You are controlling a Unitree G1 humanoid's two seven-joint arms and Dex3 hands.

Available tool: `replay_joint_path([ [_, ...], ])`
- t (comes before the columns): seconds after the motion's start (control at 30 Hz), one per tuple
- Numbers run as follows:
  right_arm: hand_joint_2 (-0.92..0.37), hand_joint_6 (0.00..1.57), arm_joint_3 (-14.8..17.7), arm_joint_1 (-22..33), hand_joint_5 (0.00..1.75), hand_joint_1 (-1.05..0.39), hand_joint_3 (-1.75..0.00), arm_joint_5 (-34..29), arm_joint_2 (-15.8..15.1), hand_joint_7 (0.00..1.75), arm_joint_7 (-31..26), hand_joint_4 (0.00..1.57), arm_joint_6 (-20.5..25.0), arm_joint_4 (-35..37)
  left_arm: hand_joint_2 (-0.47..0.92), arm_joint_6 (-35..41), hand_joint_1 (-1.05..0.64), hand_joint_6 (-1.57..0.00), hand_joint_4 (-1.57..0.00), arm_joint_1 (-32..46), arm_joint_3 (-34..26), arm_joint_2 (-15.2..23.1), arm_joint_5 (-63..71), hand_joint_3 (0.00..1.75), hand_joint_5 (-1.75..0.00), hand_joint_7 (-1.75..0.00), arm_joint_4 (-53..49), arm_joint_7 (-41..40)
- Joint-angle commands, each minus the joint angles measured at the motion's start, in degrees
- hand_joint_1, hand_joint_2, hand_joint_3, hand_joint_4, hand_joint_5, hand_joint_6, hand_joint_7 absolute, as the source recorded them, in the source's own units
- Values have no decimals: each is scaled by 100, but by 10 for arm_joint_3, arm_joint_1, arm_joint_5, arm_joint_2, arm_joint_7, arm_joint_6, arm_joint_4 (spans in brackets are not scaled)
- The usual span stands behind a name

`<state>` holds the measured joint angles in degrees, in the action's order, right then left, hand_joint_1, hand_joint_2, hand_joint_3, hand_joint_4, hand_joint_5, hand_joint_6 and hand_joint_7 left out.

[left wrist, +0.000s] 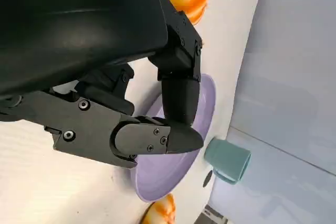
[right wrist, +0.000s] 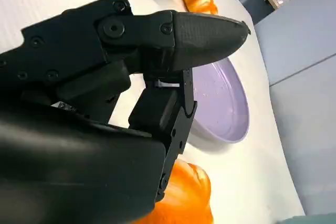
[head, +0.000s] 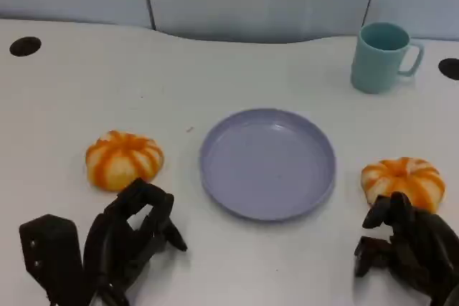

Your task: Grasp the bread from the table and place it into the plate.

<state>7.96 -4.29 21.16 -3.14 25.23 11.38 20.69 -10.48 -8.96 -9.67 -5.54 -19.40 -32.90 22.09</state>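
A white table (head: pixel 237 69) holds a lavender plate (head: pixel 267 163) at its middle; a teal mug (head: pixel 381 56) stands beyond it to the right; one orange-striped bread (head: pixel 123 159) lies left of the plate, another bread (head: pixel 403 182) right; the left hand (head: pixel 133 231) sits just before the left bread, fingers nearly closed, holding nothing; the right hand (head: pixel 405 245) rests just before the right bread, also empty.

Empty right hand (right wrist: pixel 157 77) before bread (right wrist: pixel 184 195), beside plate (right wrist: pixel 223 100)
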Motion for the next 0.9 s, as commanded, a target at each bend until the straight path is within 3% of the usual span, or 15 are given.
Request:
replay_joint_path([
  [0.03, -92, 115, 2, 11, 115, -43, -47, -3, -2, 112, -7, 132, 14, 11, 92, -8, -53, -49, -80, -3, -8, 9, -3, 32, -175, -174, 4, 4],
  [0.07, -92, 116, 2, 10, 115, -44, -46, -3, -1, 112, -9, 132, 15, 11, 92, -9, -52, -48, -79, -3, -9, 10, -4, 33, -175, -174, 4, 6],
  [0.23, -92, 116, 1, 9, 113, -43, -46, -4, 2, 111, -16, 133, 19, 9, 92, -158, -53, -41, -72, -21, 6, 34, 66, 46, -175, -171, -45, 1],
  [0.3, -92, 114, -2, 8, 114, -43, -49, -6, 3, 111, -15, 132, 15, 9, 92, -223, -58, -46, -60, -33, 12, 48, 93, 38, -169, -149, -68, -2],
  [0.33, -92, 114, -3, 7, 114, -42, -49, -8, 4, 112, -15, 131, 12, 11, 92, -265, -59, -46, -59, -41, 20, 64, 129, 37, -168, -146, -79, -19],
  [0.43, -92, 113, -1, 4, 114, -43, -48, -4, 5, 112, -9, 131, 9, 18, 92, -349, -49, -58, -49, -62, 42, 110, 237, 25, -124, -74, -103, -91],
  [0.53, -92, 113, -1, 3, 114, -43, -47, -4, 4, 112, -8, 131, 5, 22, 92, -365, -46, -59, -33, -73, 67, 147, 347, 19, -105, -39, -99, -183],
  [0.6, -92, 114, -1, 3, 114, -43, -47, -4, 4, 112, -8, 131, 4, 23, 92, -371, -46, -60, -31, -76, 76, 154, 366, 18, -103, -34, -105, -211],
  [0.63, -92, 114, -1, 3, 114, -43, -47, -6, 4, 112, -8, 131, 1, 23, 92, -353, -46, -60, -30, -78, 91, 182, 434, 18, -102, -33, -74, -253],
  [0.67, -92, 114, -1, 3, 114, -43, -48, -5, 4, 112, -8, 132, 2, 23, 92, -333, -50, -48, -18, -79, 104, 205, 494, 11, -73, -17, -45, -289],
  [0.73, -92, 114, -5, 4, 114, -43, -49, -10, 1, 112, -7, 132, -3, 23, 92, -298, -54, -39, -12, -80, 123, 237, 576, 5, -46, -4, -2, -340],
  [0.9, -92, 114, -5, 7, 114, -44, -49, -13, 2, 112, -16, 132, -2, 19, 89, -227, -59, -23, -3, -82, 155, 274, 628, 1, -30, 0, 59, -347],
])
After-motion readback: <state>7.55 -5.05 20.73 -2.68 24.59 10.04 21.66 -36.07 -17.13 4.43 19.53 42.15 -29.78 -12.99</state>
